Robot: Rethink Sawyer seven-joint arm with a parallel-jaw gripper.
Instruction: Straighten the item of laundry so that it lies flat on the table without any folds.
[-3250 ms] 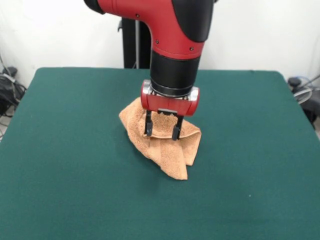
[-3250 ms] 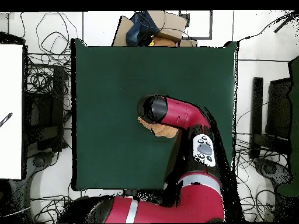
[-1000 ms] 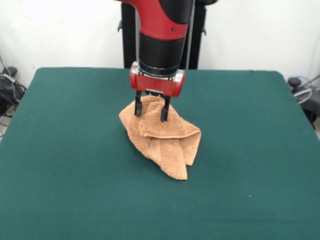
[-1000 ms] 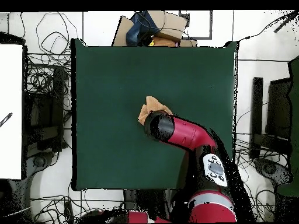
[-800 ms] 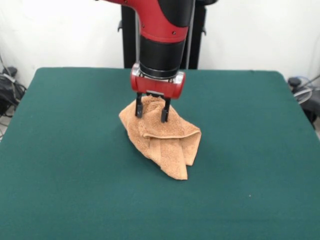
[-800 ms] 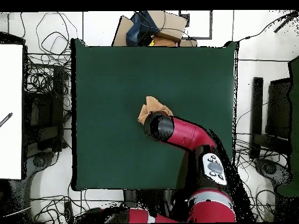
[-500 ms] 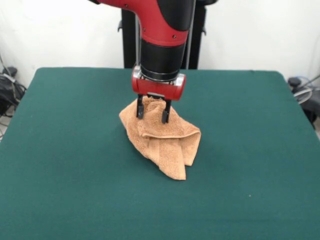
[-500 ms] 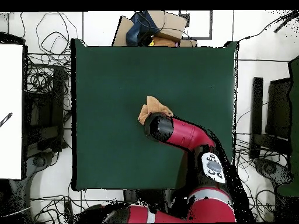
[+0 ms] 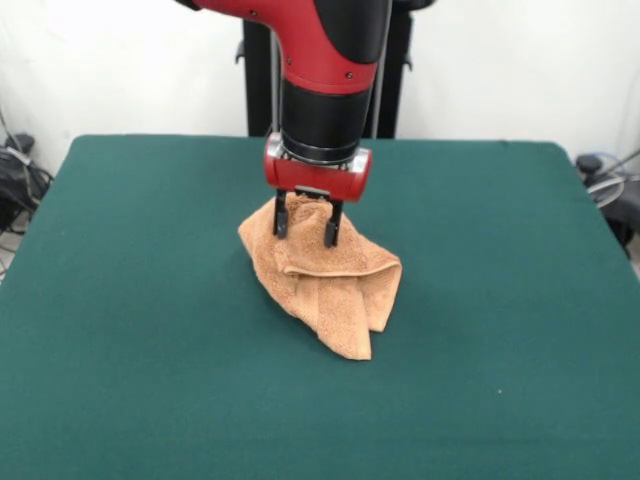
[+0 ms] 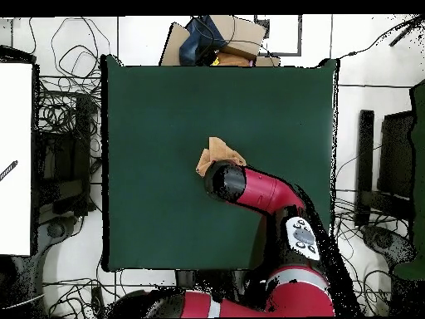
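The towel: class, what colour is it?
The towel is light orange-tan, plainest in the front view, where it lies crumpled on the dark green table.

Overhead: arm (image 10: 257, 189) covers most of the towel (image 10: 217, 153); gripper hidden beneath it. Front: towel's (image 9: 325, 275) far edge behind gripper (image 9: 304, 226); folds hide its underside and stripes.

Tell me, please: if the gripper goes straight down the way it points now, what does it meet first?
The gripper points straight down, fingers apart, over the far end of the crumpled orange-tan towel. It would meet the towel's raised fold first; its tips may already touch the cloth, but the depth is unclear. The green table lies beneath.
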